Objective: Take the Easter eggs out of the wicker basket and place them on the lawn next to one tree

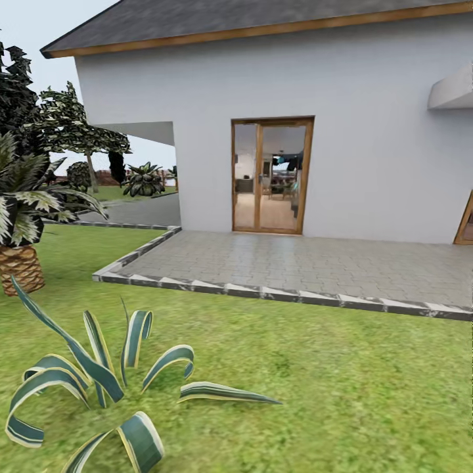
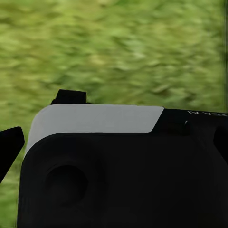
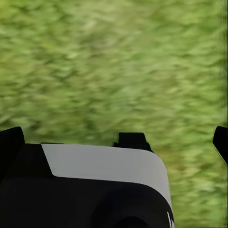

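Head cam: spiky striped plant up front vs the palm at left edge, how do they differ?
The striped plant sits low, curling blue-green leaves with pale yellow edges rising straight from the lawn; the palm stands on a scaly brown trunk. The striped plant's leaves are few and broad; the palm's fronds are dense and dark with pale streaks. The striped plant is nearer the camera. Both grow in the grass.

Both wrists held low, cameras facing down

The left gripper [image 2: 9, 147] and right gripper [image 3: 219, 142] show only dark fingertip edges (jaw gaps unreadable); each gripper's own black-and-white housing fills the bottom of its view.
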Motion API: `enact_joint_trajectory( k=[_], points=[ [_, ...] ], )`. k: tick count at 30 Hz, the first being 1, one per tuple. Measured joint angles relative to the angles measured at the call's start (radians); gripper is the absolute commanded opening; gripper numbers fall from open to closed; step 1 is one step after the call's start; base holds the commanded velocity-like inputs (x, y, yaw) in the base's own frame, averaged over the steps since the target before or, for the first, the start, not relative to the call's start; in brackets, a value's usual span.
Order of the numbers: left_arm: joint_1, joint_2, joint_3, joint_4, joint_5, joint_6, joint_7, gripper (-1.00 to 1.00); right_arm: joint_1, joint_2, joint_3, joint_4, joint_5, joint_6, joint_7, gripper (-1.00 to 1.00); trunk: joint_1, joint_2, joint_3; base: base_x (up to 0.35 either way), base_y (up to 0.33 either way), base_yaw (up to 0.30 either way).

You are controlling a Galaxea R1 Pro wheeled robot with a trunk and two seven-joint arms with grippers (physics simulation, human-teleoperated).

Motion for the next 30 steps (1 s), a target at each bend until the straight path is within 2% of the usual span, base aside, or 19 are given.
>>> enact_joint_trajectory(
  k=[30],
  points=[
    [0.0,0.002,0.0,0.0,0.0,0.0,0.0,1.0,0.0,0.0,0.0,0.0,0.0,0.0,0.0,1.0,0.0,0.0,0.0,0.0,-0.234,0.0]
  ],
)
